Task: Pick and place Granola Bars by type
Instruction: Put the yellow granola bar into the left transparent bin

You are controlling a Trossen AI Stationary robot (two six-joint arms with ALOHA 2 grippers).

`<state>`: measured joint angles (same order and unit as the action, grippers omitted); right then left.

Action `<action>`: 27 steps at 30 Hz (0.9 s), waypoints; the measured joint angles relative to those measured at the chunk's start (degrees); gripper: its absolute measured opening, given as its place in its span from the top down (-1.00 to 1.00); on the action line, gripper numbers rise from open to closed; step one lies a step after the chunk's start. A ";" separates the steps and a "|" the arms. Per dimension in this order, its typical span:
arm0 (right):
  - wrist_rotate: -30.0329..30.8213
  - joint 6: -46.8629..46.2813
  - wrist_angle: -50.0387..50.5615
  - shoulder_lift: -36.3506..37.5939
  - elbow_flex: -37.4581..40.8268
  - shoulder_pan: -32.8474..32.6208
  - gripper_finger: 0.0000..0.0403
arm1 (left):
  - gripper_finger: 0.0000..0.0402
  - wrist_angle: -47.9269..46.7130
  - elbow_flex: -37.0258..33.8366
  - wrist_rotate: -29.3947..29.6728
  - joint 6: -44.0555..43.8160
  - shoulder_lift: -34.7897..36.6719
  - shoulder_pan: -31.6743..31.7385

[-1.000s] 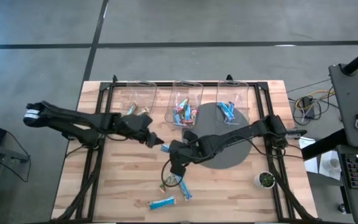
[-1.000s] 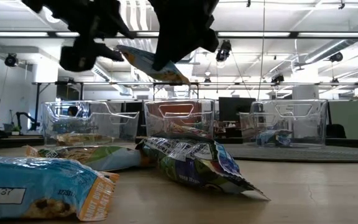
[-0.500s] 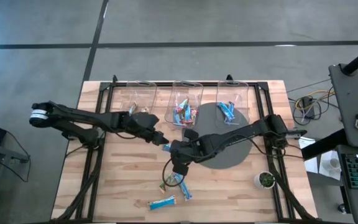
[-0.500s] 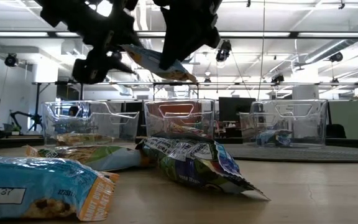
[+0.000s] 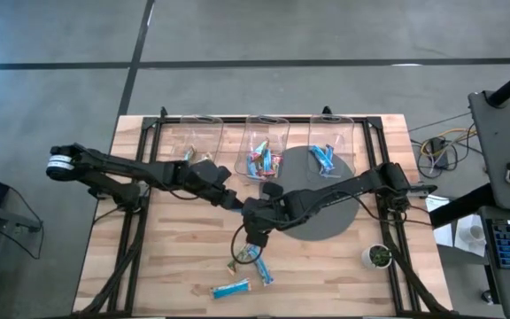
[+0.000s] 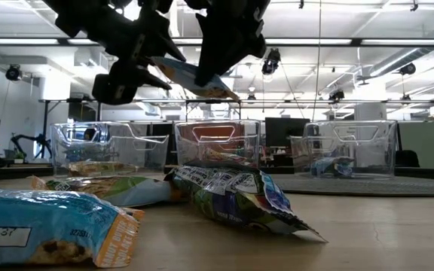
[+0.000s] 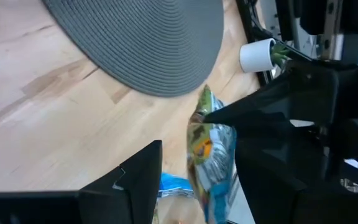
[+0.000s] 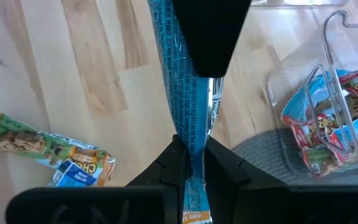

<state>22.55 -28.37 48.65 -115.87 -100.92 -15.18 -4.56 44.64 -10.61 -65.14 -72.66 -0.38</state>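
R gripper [image 5: 244, 215] hangs mid-worktop, jaws clamped tight on a blue bar [image 8: 188, 112], held up off the wood; the wrapper runs lengthwise out from between the fingers [image 8: 166, 168]. L gripper [image 5: 229, 201] sits just at its 10 o'clock, jaws spread wide w/ one on each side of the far end of that same bar [image 7: 211, 155], not closed on it as far as I can see. In the low view both grippers are overhead w/ the bar [image 6: 191, 77] slung between them.

Rest of the Granola Bars: three loose ones on the worktop [image 5: 175, 266] at about 6 o'clock from the R gripper – a green-wrapped one [image 5: 244, 257], a blue one [image 5: 265, 272] beside it, another blue one [image 5: 231, 288] nearer the front edge. Three clear bins along the back edge: left bin [image 5: 195, 142] w/ a couple of bars, middle bin [image 5: 264, 151] w/ red-and-blue ones, right bin [image 5: 330, 146] w/ blue ones. Grey round mat [image 5: 326, 199] under the R arm, small white pot [image 5: 377, 257] at its 5 o'clock.
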 joint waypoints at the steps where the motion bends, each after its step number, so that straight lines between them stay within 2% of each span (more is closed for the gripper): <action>1: 0.04 -0.28 0.12 0.00 0.00 0.01 0.83 | 0.07 0.29 0.00 -0.05 0.00 0.04 -0.08; 7: 3.25 -1.45 0.01 0.00 0.00 0.10 0.83 | 0.07 1.29 0.00 -0.11 -0.02 0.07 -0.26; 18: 2.67 -1.45 -2.62 0.00 0.00 0.83 0.83 | 0.08 3.60 0.00 0.50 0.00 -0.07 -0.24; 27: 2.78 -1.56 -2.64 0.00 0.00 1.19 0.83 | 0.23 3.65 0.00 0.37 1.84 -0.13 -0.24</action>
<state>25.32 -29.93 46.01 -115.87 -100.92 -13.99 -0.91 44.64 -10.24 -63.30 -72.79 -0.62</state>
